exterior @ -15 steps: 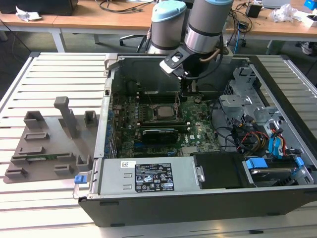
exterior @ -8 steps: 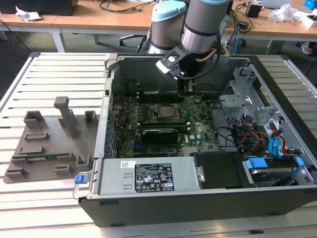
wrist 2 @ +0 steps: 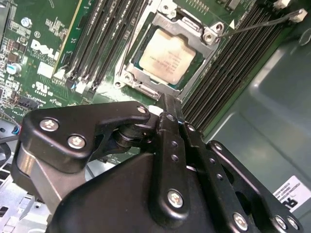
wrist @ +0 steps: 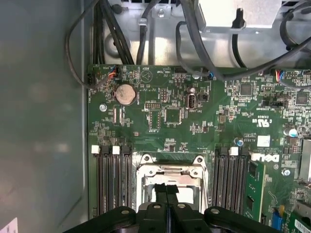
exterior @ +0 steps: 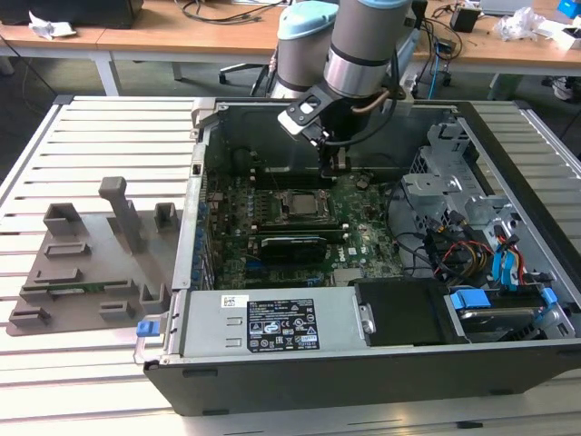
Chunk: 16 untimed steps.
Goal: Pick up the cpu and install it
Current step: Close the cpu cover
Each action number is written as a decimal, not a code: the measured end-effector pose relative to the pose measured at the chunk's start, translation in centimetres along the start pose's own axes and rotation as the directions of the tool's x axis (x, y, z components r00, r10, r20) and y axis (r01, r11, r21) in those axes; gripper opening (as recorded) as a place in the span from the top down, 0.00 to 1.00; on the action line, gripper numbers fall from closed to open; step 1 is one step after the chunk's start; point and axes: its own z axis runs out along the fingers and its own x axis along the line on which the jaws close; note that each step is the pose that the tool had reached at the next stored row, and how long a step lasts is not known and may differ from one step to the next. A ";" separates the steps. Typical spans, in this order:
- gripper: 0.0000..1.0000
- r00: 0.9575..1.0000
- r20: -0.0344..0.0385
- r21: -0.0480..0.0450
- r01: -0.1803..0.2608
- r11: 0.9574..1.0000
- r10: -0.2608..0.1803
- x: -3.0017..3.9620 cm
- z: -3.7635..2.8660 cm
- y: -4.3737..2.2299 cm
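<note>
Hand (wrist: 166, 189), fingers together, hides the middle of the socketed cpu (wrist: 188, 193).

cpu (wrist: 187, 194) half hidden behind pincer (wrist: 167, 187), socket frame (wrist: 167, 170) cut off

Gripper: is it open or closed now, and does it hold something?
Gripper: closed, holding nothing; the cpu lies in the socket.
</note>
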 end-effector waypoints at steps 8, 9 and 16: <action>0.89 1.000 0.000 0.000 0.000 1.000 0.000 0.01 1.41 -1.76; 0.89 1.000 0.000 0.000 0.000 1.000 0.000 0.01 1.69 -2.20; 0.89 1.000 0.000 0.000 0.000 1.000 0.000 0.03 3.56 -4.77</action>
